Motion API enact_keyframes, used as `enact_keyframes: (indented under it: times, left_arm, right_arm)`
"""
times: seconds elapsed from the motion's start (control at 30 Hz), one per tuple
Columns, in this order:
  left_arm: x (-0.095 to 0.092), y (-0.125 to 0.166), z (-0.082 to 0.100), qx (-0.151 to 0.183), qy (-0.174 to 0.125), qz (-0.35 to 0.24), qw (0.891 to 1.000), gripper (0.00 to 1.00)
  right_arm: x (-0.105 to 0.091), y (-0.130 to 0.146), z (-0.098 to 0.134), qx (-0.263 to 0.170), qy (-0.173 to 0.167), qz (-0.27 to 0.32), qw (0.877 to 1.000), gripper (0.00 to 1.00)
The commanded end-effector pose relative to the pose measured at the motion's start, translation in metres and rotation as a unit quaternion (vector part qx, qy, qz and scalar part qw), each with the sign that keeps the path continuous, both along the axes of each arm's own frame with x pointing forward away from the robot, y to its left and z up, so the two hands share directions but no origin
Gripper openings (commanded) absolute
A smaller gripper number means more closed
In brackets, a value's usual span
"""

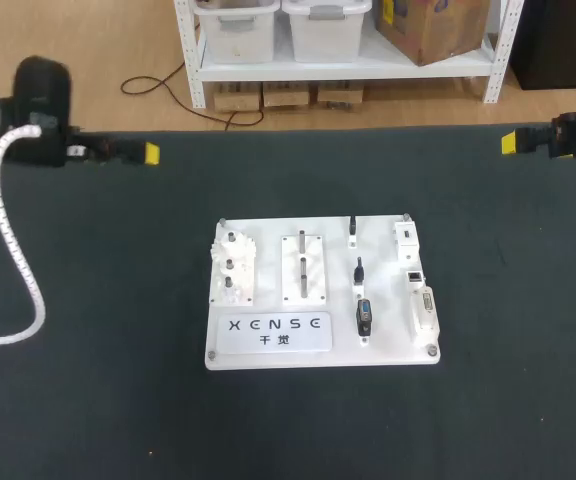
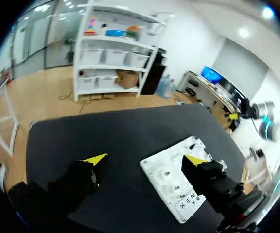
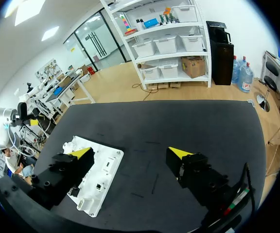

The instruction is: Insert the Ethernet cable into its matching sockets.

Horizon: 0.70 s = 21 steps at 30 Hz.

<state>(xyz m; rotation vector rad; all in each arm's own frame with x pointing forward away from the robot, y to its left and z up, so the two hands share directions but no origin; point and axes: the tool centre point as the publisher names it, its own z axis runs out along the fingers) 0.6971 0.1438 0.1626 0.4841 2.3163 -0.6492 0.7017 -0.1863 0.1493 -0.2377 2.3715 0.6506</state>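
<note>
Looking down, head view: the white board [image 1: 320,345] lies mid-frame on the black bench [image 1: 98,420]. The left tool [image 1: 150,153] hangs at upper left and the right tool [image 1: 509,142] at upper right, both well apart from the board.
Task thing, head view: short black plugs [image 1: 359,270] stand right of the board's centre, with a small socket block [image 1: 414,274] near its right edge. I cannot tell which plug is the Ethernet cable.
Left wrist view: the left tool's yellow-tipped fingers [image 2: 95,159] stand wide apart and hold nothing. The board lies ahead, partly hidden by one finger.
Right wrist view: the right tool's fingers [image 3: 180,152] are spread and bare. The board lies partly under one of them.
</note>
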Motion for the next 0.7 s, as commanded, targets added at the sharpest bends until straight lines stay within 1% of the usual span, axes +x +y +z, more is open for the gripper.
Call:
enact_keyframes:
  times: [0.03,0.07,0.1,0.17,0.23,0.33,0.4,0.53,0.6,0.63,0.7]
  left_arm:
    - [0.004,-0.019,-0.003,-0.028,-0.081,-0.191,0.978,1.00]
    - [0.002,-0.025,-0.002,-0.031,-0.093,-0.219,0.971,1.00]
    - [-0.001,-0.031,-0.002,-0.026,-0.103,-0.242,0.965,1.00]
    - [-0.007,-0.042,-0.001,-0.032,-0.119,-0.286,0.950,1.00]
    - [-0.015,-0.052,-0.002,-0.037,-0.139,-0.322,0.936,1.00]
    - [-0.028,-0.064,-0.005,-0.047,-0.157,-0.364,0.917,1.00]
    - [-0.038,-0.072,-0.008,-0.047,-0.163,-0.385,0.907,1.00]
    - [-0.056,-0.086,-0.014,-0.059,-0.175,-0.420,0.888,1.00]
    - [-0.065,-0.092,-0.019,-0.062,-0.177,-0.433,0.881,1.00]
    - [-0.069,-0.096,-0.021,-0.059,-0.178,-0.440,0.878,1.00]
    - [-0.077,-0.102,-0.026,-0.063,-0.176,-0.445,0.876,1.00]
  right_arm:
    - [0.000,0.000,0.000,-0.001,0.000,0.000,1.000,1.00]
    - [0.000,0.000,0.000,-0.001,0.000,0.000,1.000,1.00]
    - [0.000,0.000,0.000,-0.001,0.000,0.000,1.000,1.00]
    - [0.000,0.000,0.000,-0.001,0.000,0.000,1.000,1.00]
    - [0.000,0.000,0.000,-0.001,0.000,0.000,1.000,1.00]
    - [0.000,0.000,0.000,-0.001,0.000,0.000,1.000,1.00]
    - [0.000,0.000,0.000,-0.001,0.000,0.000,1.000,1.00]
    - [0.000,0.000,0.000,-0.001,0.000,0.000,1.000,1.00]
    - [0.000,0.000,0.000,-0.001,0.000,0.000,1.000,1.00]
    - [0.000,0.000,0.000,-0.001,0.000,0.000,1.000,1.00]
    - [0.000,0.000,0.000,-0.001,0.000,0.000,1.000,1.00]
